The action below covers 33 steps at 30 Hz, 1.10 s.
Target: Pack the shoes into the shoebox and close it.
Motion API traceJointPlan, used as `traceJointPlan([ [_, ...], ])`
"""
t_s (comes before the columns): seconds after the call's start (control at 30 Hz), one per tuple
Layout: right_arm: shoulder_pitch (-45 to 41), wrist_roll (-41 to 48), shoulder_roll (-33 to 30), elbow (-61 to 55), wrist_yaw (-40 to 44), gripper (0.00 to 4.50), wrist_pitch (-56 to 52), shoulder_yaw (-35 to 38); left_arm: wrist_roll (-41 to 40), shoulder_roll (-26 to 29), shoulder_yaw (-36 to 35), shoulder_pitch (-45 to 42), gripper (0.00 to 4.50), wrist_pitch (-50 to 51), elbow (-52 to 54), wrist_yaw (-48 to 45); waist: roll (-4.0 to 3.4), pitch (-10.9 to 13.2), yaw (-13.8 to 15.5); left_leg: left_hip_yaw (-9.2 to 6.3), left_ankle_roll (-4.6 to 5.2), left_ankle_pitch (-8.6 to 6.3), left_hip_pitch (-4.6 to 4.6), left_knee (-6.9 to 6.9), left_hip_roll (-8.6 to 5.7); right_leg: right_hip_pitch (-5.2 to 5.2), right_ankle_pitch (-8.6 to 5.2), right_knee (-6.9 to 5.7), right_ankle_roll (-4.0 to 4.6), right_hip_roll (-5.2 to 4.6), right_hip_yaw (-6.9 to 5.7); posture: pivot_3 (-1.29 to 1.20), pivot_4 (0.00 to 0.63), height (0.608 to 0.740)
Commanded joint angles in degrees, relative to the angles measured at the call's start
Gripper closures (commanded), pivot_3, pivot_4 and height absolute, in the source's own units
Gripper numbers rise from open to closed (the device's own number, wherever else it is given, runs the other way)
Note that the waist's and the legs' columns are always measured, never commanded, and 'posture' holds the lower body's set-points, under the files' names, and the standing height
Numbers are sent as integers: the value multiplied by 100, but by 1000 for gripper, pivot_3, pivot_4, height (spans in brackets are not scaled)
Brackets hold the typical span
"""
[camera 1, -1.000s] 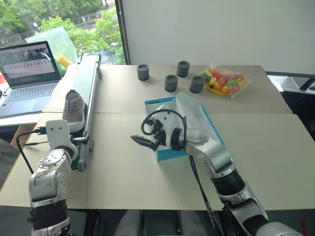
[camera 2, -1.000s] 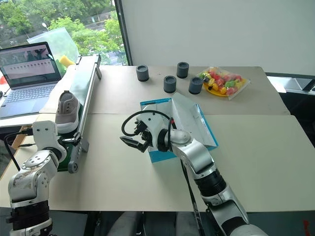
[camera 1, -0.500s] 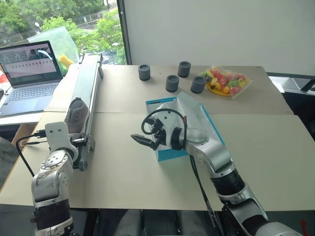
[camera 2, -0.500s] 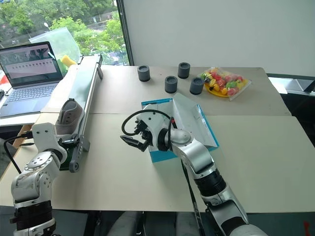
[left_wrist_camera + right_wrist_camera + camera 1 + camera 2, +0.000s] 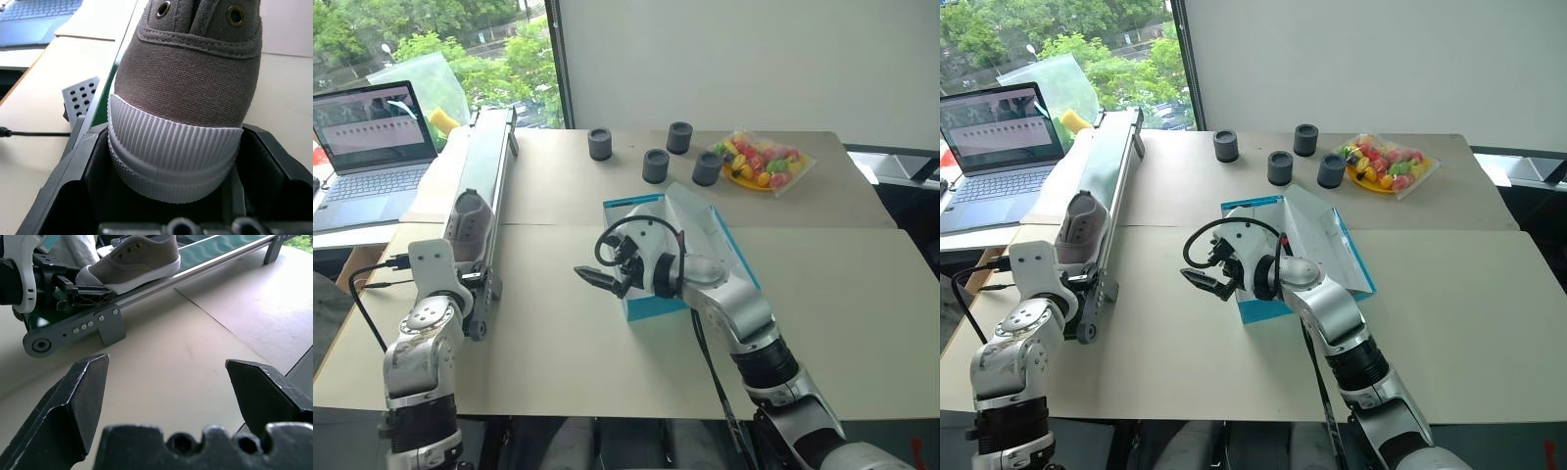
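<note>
- Two pale beige rectangular tabletops (image 5: 822, 294) are sitting edge to edge. A broad bare stretch is lying open in front of and to the right of the box.
- One long conveyor with a green belt and a grey metal frame (image 5: 491, 166) is running along the left side, from the near edge back towards the window.
- One open grey laptop (image 5: 372, 147) is standing on a separate surface left of the conveyor.
- One bright blue rectangular cardboard shoebox (image 5: 641, 305) is resting mid-table, well apart from the conveyor. A pale sheet is sticking up from its top, and the right arm is crossing in front of it.
- One grey-taupe canvas sneaker with a ribbed white toe cap and metal eyelets (image 5: 186, 88) is standing upright on the near end of the belt, toe towards the robot.
- One clear bag of colourful fruit on a yellow plate (image 5: 759, 164) is lying near the far right edge.
- One left gripper (image 5: 465, 279) is sitting around the sneaker's toe cap. It is gripping the sneaker there.
- One right gripper (image 5: 166, 377) is hovering above bare table just left of the box, its jaws spread wide and holding nothing.
- Four small dark grey cylinders (image 5: 655, 164) are standing behind the box.
</note>
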<state>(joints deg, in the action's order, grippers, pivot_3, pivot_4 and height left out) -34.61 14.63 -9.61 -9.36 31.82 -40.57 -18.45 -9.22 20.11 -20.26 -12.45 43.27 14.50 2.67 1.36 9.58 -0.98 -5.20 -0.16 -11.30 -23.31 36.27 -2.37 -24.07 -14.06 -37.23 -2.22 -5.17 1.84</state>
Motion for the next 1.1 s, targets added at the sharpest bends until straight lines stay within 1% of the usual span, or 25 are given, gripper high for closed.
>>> traceJointPlan([
  [0.03, -190, 235, 329, 68, -285, 0, -106, 499, 391, -64, 360, -149, 1146, -840, 559, 158, 0, 0, 2, 1, 0, 0, 0, 0, 0, 0, 0, 0, 0, 0, 1, 0, 150, 740],
  [0.1, -360, 666, 708, 374, -580, 0, -639, 1109, 154, -400, 484, -222, 1146, -1022, 732, 77, 1, 0, 10, 4, 0, 0, 0, 0, 1, -1, 1, -1, 1, 0, 5, 0, 150, 740],
  [0.2, -792, 1792, 1359, 911, -1049, 0, -1478, 2450, -417, -1027, 744, -266, 1146, -951, 977, -200, 2, -1, 16, 12, 0, 0, -1, 2, 6, 1, 11, 3, -1, 1, 12, 0, 150, 740],
  [0.27, -1135, 2490, 1683, 1329, -1500, 0, -1845, 3338, -937, -1431, 994, -234, 1146, -736, 1195, -486, 2, -1, 19, 18, 0, 0, -2, 2, 8, -1, 12, 3, -2, 2, 18, 0, 150, 740],
  [0.33, -1415, 2889, 1795, 1858, -2031, 0, -2125, 3938, -1656, -1902, 1167, -223, 1146, -485, 1522, -674, 2, -1, 36, 23, 2, -1, -6, 4, 9, -1, 13, 4, -4, 0, 17, 0, 150, 740],
  [0.4, -1501, 3038, 1739, 2082, -2227, 0, -2309, 4064, -2229, -2245, 1243, -304, 1146, -244, 1814, -695, 2, -1, 10, 39, 4, -2, -14, 6, 8, -5, 15, 10, -8, 0, 20, 0, 150, 740],
  [0.5, -1633, 3417, 1785, 2163, -2480, 0, -2370, 4362, -2708, -2393, 1462, -378, 1146, 213, 2037, -693, 2, -1, -85, 68, 14, -8, -19, 6, 17, -19, 15, 6, -9, 10, 45, 0, 150, 740],
  [0.63, -1708, 3540, 1724, 2212, -2673, 0, -2310, 4344, -2803, -2267, 1637, -383, 1146, 385, 2072, -632, 2, -1, -208, 93, 16, -8, -6, 7, 17, -12, 16, 0, -10, 18, 64, 0, 150, 740],
  [0.73, -1786, 3678, 1787, 2302, -2920, 0, -2104, 4525, -2848, -2156, 1650, -409, 1146, 440, 2016, -609, 2, -2, -203, 103, 16, -8, 6, 11, 21, 0, 19, 0, -6, 31, 63, 0, 150, 740],
  [0.8, -1818, 3854, 1770, 2328, -2998, 0, -2069, 4627, -2845, -2110, 1535, -423, 1146, 414, 1943, -526, 2, -1, -187, 104, 16, -8, 4, 16, 23, 2, 20, 1, -7, 34, 62, 0, 150, 740],
  [0.9, -1739, 3776, 1565, 2288, -3025, 0, -2026, 4515, -2688, -1881, 1354, -355, 1146, 300, 1901, -484, 2, -2, -168, 104, 19, -9, -4, 24, 22, -1, 22, 5, -11, 34, 62, 0, 150, 740],
  [1.0, -1669, 3728, 1457, 2269, -3046, 0, -1993, 4418, -2729, -1803, 1223, -331, 1146, 243, 1898, -436, 2, -1, -170, 106, 21, -10, -4, 23, 26, -3, 23, 4, -11, 36, 63, 0, 150, 740],
  [1.1, -1546, 3612, 1349, 2198, -3024, 0, -1969, 4281, -2736, -1498, 742, -36, 1146, 307, 1792, -399, 1, -2, -181, 106, 21, -10, -2, 23, 29, -3, 23, 5, -9, 38, 63, 0, 150, 740],
])
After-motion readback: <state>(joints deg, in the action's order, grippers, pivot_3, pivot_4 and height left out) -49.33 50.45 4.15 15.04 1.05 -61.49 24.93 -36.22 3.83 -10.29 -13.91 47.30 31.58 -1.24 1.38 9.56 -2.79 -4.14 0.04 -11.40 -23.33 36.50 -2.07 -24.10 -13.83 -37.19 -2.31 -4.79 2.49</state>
